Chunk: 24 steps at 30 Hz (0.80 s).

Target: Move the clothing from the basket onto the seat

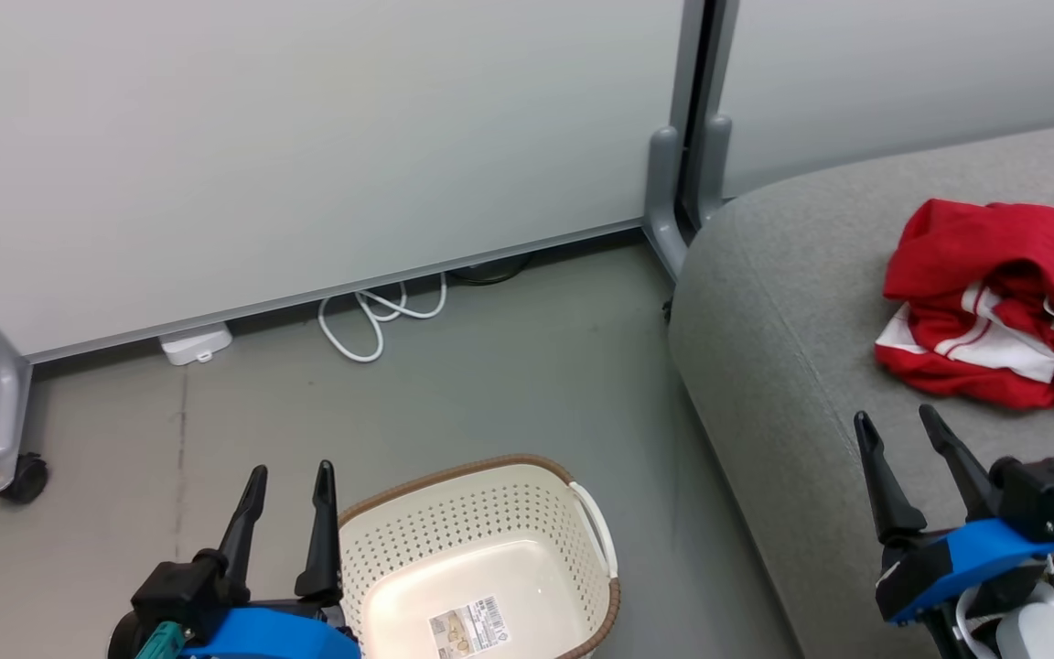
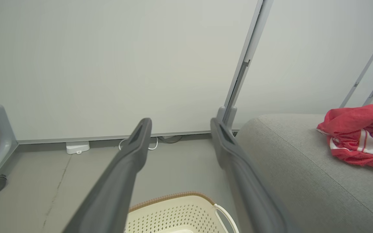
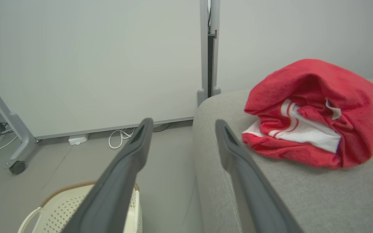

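The red clothing (image 1: 1003, 297) with white stripes lies bunched on the grey seat (image 1: 792, 348), also seen as clothing (image 3: 316, 113) and clothing (image 2: 359, 136). The cream basket (image 1: 481, 558) with a brown rim stands on the floor at the bottom middle, with nothing but a barcode sticker showing inside. My left gripper (image 1: 289, 480) is open just left of the basket. My right gripper (image 1: 898, 430) hangs open over the seat's front, a little short of the clothing, with nothing between its fingers.
A pale partition wall (image 1: 307, 146) runs across the back, with a grey post (image 1: 687, 137) beside the seat's corner. A white cable (image 1: 381, 316) and a small white box (image 1: 196, 344) lie at its foot. A wheeled grey leg (image 1: 1, 403) stands at far left.
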### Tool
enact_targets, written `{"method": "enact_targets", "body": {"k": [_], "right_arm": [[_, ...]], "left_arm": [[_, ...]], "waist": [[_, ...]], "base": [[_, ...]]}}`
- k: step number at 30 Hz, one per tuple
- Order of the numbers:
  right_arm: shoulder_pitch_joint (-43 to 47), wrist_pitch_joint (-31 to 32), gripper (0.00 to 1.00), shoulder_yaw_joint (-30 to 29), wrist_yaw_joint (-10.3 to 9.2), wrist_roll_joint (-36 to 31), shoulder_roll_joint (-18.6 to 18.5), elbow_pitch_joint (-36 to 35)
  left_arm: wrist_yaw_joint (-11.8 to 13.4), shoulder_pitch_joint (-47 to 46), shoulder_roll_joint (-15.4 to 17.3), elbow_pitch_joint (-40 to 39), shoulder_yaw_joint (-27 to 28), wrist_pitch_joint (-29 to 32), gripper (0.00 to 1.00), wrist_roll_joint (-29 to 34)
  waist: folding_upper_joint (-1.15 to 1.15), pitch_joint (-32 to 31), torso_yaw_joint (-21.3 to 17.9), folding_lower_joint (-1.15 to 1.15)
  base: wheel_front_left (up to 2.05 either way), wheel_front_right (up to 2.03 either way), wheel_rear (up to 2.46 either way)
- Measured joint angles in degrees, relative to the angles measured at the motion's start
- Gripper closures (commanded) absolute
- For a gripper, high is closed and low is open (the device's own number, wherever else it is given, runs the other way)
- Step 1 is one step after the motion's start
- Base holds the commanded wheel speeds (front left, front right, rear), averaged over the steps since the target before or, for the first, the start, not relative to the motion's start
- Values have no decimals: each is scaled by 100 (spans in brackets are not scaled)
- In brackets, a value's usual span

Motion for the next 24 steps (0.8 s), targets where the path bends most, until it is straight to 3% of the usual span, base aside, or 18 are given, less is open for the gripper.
{"method": "enact_targets", "body": {"k": [12,24], "right_arm": [[610,122,0,-170,0,-231,482,-708],[736,257,0,-202,0,-283,612,-853]], "left_arm": [[0,157,-16,53,281,-1,0,-1],[5,183,-18,296,330,-1,0,2]], "waist": [[0,-155,531,1],[0,-220,896,1]], "base": [[0,0,0],[0,0,0]]}}
